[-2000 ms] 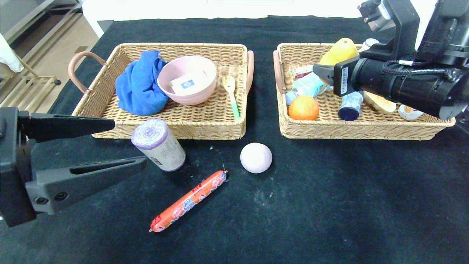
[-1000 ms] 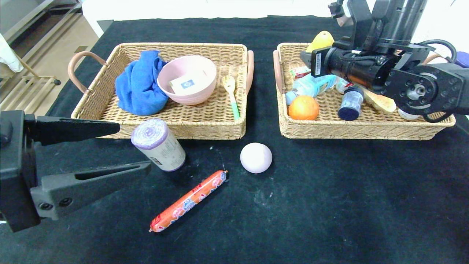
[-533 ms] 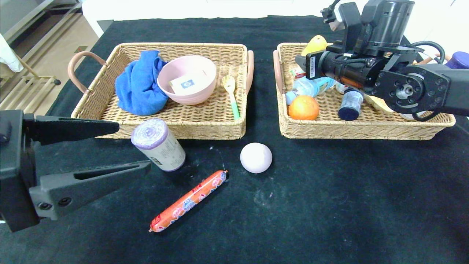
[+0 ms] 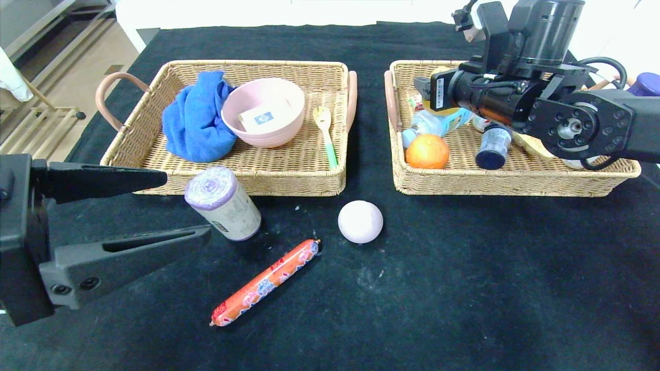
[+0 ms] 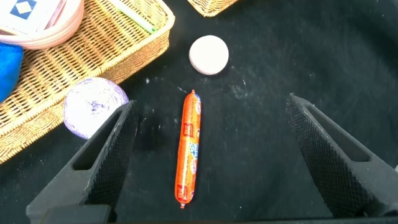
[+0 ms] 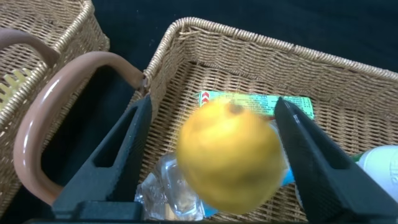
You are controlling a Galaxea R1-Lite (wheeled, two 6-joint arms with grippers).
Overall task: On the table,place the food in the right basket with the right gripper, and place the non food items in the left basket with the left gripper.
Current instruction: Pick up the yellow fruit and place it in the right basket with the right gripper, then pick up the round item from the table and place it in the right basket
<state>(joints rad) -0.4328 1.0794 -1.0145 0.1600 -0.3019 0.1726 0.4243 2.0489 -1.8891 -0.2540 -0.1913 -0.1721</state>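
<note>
My right gripper [image 4: 426, 86] hangs over the far left corner of the right basket [image 4: 510, 183]. It is open [image 6: 213, 107]. A yellow fruit [image 6: 230, 155] sits loose between the fingers, blurred, above a clear bottle [image 6: 163, 186] and a green packet [image 6: 255, 102]. On the table lie an orange sausage [image 4: 265, 282], a pale ball [image 4: 360, 221] and a purple-topped roll [image 4: 223, 203]. My left gripper [image 4: 188, 206] is open at the near left beside the roll, with the sausage [image 5: 189, 149] lying below its open fingers [image 5: 208, 118].
The left basket [image 4: 237, 183] holds a blue cloth [image 4: 196, 121], a pink bowl [image 4: 264, 112] and a fork [image 4: 326, 131]. In the right basket lie an orange [image 4: 427, 151], a dark-capped bottle [image 4: 492, 147] and other food.
My right gripper has opened wider and the yellow fruit has dropped lower in the head view, now mostly hidden behind the gripper. The left arm and the table items have not moved.
</note>
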